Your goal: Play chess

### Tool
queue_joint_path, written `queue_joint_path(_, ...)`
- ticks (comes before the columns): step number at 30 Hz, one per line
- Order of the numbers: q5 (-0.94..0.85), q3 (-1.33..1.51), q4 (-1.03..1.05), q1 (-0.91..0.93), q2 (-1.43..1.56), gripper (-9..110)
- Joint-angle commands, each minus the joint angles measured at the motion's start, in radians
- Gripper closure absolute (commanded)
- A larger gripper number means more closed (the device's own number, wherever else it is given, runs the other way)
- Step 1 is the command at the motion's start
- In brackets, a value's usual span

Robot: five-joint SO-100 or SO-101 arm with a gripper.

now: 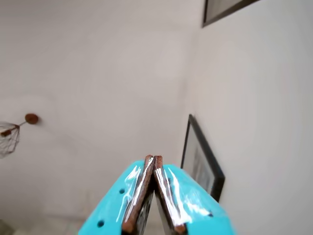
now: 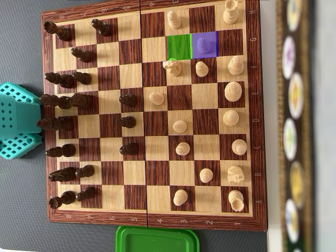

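In the wrist view the gripper [image 1: 153,159] points up at the ceiling, its brown-padded fingers pressed together on nothing. Overhead, the chessboard [image 2: 152,219] carries dark pieces left and light pieces right, one pawn [image 2: 206,48] on the purple-tinted square beside the green-tinted square [image 2: 179,46].

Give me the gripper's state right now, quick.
Gripper: closed and empty; in the wrist view the jaws meet at the tips with nothing between them, aimed up at the ceiling.
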Motion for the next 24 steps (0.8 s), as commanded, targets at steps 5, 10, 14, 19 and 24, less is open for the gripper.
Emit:
queue_joint_path(5, -0.006, -0.003, 0.462, -0.08, -0.011, 100)
queue_joint_path(10, -0.006, -0.11, 0.77, -0.083, -0.011, 100)
queue_joint_path(14, -0.006, -0.225, 1.054, -0.083, -0.011, 100)
queue_joint_path(19, -0.006, -0.385, 1.502, -0.081, -0.014, 100)
queue_joint_path(24, -0.003, -0.543, 1.985, -0.106, -0.017, 100)
